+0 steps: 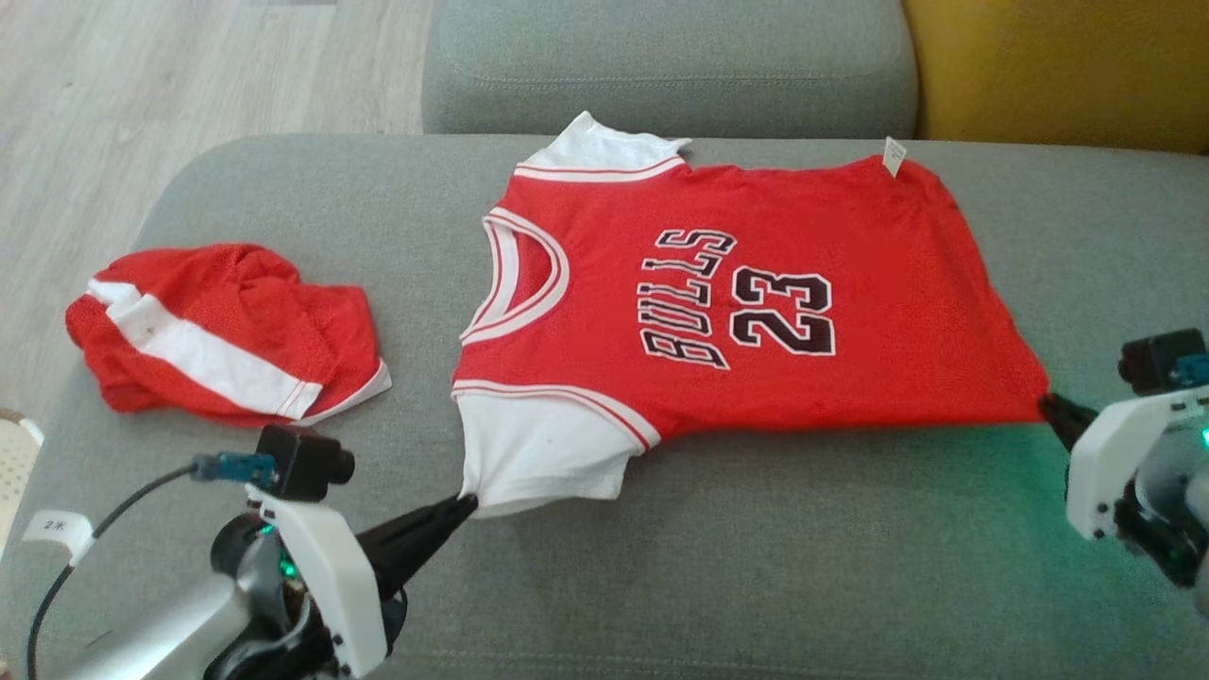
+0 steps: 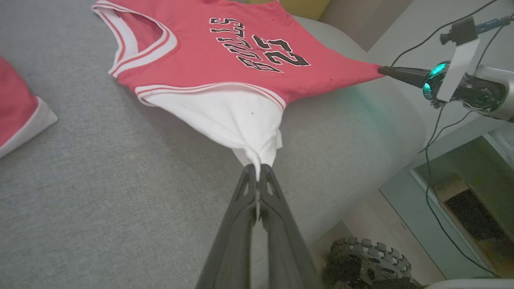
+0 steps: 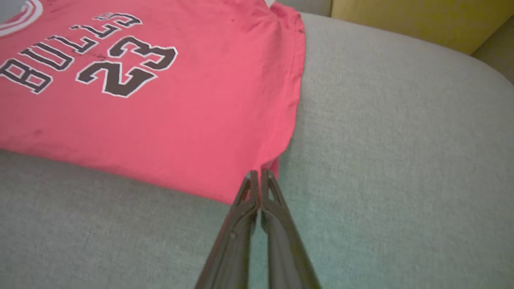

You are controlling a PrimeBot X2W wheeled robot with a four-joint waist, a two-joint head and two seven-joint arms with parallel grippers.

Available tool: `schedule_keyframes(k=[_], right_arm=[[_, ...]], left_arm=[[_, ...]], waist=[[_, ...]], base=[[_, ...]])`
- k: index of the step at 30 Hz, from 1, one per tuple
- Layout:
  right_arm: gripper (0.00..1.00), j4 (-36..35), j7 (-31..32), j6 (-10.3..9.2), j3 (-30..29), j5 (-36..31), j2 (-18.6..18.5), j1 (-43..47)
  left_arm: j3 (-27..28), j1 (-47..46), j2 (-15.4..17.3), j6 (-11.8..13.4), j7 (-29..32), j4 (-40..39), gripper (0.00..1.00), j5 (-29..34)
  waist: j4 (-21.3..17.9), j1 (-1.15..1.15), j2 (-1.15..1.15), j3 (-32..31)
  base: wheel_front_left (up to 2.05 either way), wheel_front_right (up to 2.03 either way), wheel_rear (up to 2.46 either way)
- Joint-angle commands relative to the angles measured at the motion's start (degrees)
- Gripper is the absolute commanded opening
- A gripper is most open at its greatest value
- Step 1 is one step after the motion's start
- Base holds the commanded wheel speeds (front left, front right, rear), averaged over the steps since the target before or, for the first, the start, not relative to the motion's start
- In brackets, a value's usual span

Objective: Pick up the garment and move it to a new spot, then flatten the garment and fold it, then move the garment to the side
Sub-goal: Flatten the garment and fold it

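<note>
A red jersey (image 1: 756, 293) with white sleeves and "BULLS 23" on it lies spread on the grey sofa seat (image 1: 756, 548), neck to the left. My left gripper (image 1: 465, 508) is shut on the tip of the near white sleeve (image 2: 241, 120), which is pulled into a point at the left gripper (image 2: 257, 167). My right gripper (image 1: 1047, 404) is shut on the jersey's near hem corner (image 3: 265, 160), the right gripper (image 3: 258, 173) pinching the red cloth. The jersey (image 3: 140, 92) is stretched taut between the two grips. The right gripper (image 2: 381, 70) also shows far off in the left wrist view.
A crumpled pair of red shorts (image 1: 217, 331) with a white stripe lies on the seat's left part. A grey back cushion (image 1: 671, 66) and a yellow cushion (image 1: 1067, 66) stand behind. Wooden floor (image 1: 142, 85) lies beyond the left edge.
</note>
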Motion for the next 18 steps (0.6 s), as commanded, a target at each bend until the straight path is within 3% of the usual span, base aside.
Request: schedule_keyframes(k=[1, 9, 14, 18], right_arm=[[0.0, -1.75, 0.8, -0.04, 0.91, 1.07, -3.07, 0.74], [0.0, -8.23, 6.46, -0.04, 5.7, 5.59, -8.61, 2.69], [0.0, -15.15, 14.81, -0.04, 9.26, 11.8, -13.07, 5.34], [0.0, -19.65, 17.72, -0.04, 9.95, 14.59, -16.06, 5.69]], left_arm=[[2.2, -1.86, 3.02, 0.0, 0.16, -2.09, 0.0, -0.75], [0.24, -0.34, 5.89, 0.0, 2.09, -5.62, 0.0, -3.97], [-1.73, 1.23, 8.13, 0.0, 5.29, -9.64, 0.0, -8.28], [-2.11, 1.44, 9.73, 0.0, 6.85, -12.28, 0.0, -10.67]], waist=[[-0.18, 0.01, 0.0, -0.29], [-0.94, 0.01, 0.0, -1.32], [-1.7, 0.01, 0.0, -1.95], [-2.22, 0.01, 0.0, -1.84]], base=[[0.0, 0.0, 0.0], [0.0, 0.0, 0.0], [0.0, 0.0, 0.0], [0.0, 0.0, 0.0]])
